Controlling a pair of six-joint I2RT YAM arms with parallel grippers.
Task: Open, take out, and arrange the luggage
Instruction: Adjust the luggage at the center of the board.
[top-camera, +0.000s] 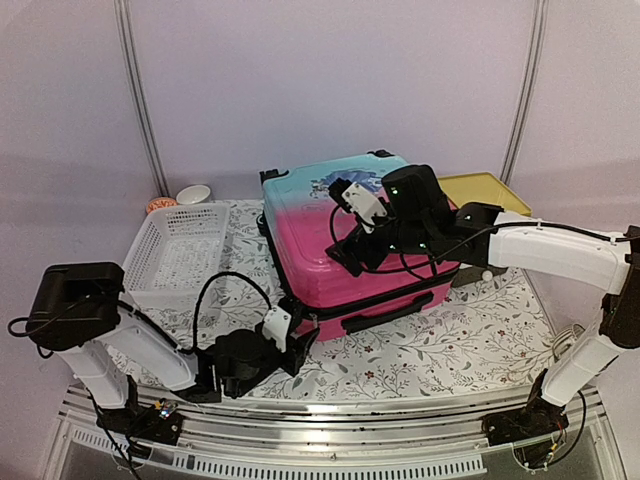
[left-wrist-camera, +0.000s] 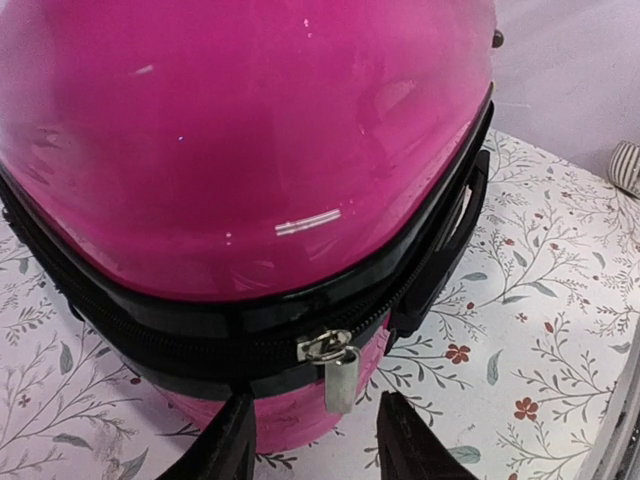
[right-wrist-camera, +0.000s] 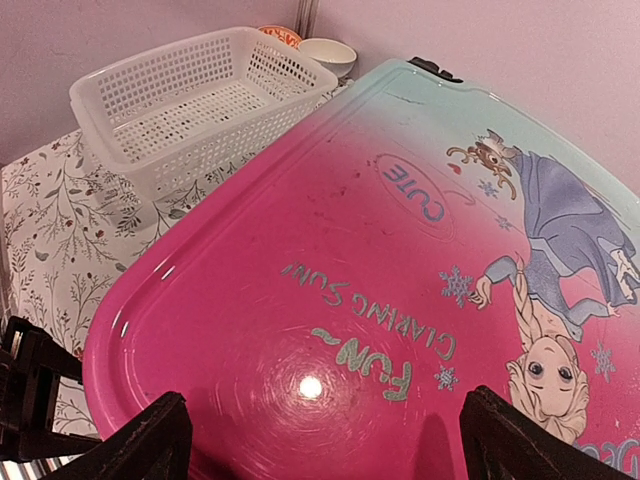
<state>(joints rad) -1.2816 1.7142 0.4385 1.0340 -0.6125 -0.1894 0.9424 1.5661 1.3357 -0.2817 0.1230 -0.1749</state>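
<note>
Just off luggage (left-wrist-camera: 240, 150) corner, left gripper (left-wrist-camera: 315, 440)

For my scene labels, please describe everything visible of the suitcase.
The suitcase lies flat and closed on the flowered tablecloth. Glossy hard shell, pink fading to turquoise, princess print; black zipper band, metal pull, black side handle. The left claw stands open below the pull; the right claw is open over its top.

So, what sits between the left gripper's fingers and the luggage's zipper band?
Only the silver zipper pull: it hangs from the zipper band of the luggage, just above the gap between the fingers of the left gripper. The left wrist view shows it.
</note>
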